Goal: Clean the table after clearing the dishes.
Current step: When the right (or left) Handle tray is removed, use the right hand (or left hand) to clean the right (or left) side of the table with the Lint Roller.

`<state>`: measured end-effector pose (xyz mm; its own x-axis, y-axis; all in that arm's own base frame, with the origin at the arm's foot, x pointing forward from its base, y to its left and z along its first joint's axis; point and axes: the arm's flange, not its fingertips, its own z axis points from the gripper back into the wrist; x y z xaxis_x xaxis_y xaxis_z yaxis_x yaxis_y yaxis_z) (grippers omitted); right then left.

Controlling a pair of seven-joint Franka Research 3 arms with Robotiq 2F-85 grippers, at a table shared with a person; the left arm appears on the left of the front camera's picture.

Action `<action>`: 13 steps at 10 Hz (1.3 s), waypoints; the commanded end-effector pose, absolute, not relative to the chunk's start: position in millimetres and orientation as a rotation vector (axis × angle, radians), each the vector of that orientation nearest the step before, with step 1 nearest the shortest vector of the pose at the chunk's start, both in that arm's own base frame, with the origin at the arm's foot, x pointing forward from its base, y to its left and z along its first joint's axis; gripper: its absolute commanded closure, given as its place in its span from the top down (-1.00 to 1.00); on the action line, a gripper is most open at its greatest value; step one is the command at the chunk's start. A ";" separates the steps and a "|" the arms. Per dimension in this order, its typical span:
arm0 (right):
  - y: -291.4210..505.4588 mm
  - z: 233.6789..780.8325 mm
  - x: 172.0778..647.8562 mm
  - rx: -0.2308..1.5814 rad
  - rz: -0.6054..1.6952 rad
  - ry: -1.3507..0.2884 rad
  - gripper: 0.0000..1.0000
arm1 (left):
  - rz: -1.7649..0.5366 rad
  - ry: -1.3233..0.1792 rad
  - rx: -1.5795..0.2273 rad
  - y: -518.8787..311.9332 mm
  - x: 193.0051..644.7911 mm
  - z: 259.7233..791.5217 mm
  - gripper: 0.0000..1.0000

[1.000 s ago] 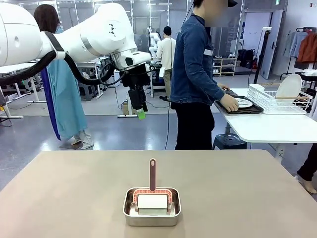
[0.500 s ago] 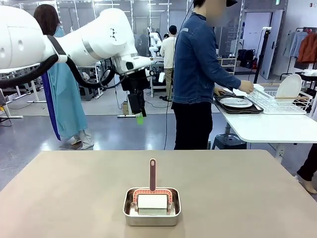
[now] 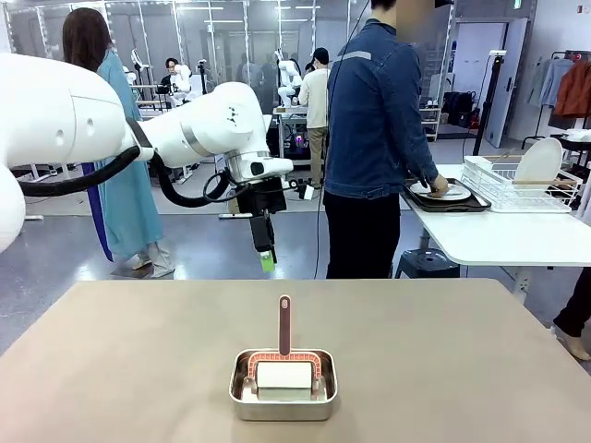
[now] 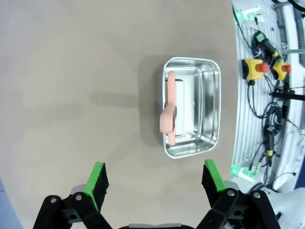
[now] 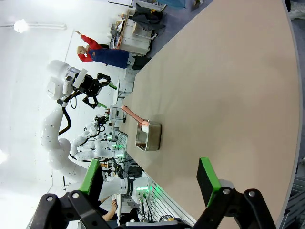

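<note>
As my left tool (image 4: 154, 172), fingers spread, sank lower over the tan matte counter (image 4: 71, 95), grasping the pink-handled roller (image 4: 169, 109) looked the next step.

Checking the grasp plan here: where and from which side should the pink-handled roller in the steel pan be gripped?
Likely by the pink handle, from above: it stands clear of the pan, while the roller head sits walled in.
</note>
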<state>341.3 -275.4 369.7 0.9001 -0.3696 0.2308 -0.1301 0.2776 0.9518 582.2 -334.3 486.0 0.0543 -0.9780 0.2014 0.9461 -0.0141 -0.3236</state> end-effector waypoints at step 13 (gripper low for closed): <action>-274.9 371.9 340.9 1.294 -0.155 -0.474 1.00 | -1.523 0.217 -0.311 -390.8 551.3 396.7 1.00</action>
<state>341.3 -275.5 369.7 0.9001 -0.3696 0.2308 -0.1301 0.2776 0.9518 559.4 -399.7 398.8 0.0500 -0.9966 0.0657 0.9312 0.0227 -0.3639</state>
